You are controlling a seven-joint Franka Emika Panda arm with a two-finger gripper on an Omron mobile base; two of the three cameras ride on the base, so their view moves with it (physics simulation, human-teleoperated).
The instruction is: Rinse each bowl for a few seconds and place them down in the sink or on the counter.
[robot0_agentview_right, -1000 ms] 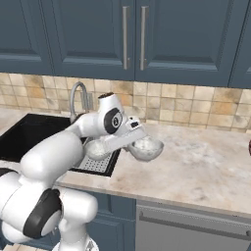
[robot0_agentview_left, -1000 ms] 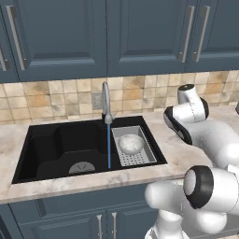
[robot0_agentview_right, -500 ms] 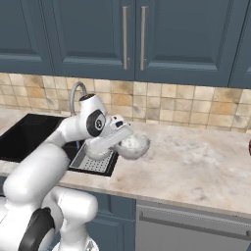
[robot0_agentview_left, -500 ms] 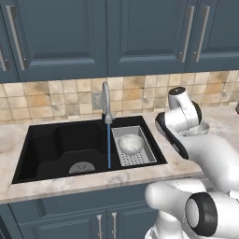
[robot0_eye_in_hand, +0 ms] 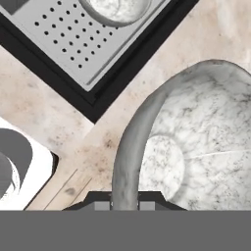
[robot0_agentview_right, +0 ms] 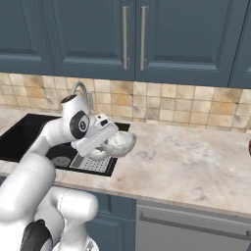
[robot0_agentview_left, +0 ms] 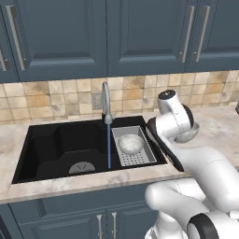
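The held bowl (robot0_eye_in_hand: 196,142) hangs above the counter (robot0_agentview_right: 196,157), just beside the sink's (robot0_agentview_left: 51,149) right edge, its rim pinched between the pressed-together fingers of the gripper (robot0_eye_in_hand: 125,205); from the right base view it rides clear of the stone, mouth roughly upward. The second bowl (robot0_agentview_left: 130,144) sits in the grey perforated tray (robot0_agentview_left: 140,158) at the sink's right end, and a thin stream of water (robot0_agentview_left: 108,144) runs from the faucet (robot0_agentview_left: 106,102) just left of that tray. My judgement is that the hold is the weak point: a rim pinch on a smooth, rounded bowl could let it pivot or slip if the arm swings fast, and carrying it low toward the stream risks clipping the sink edge, the tray or the other bowl. No brand, label or writing is readable on anything here
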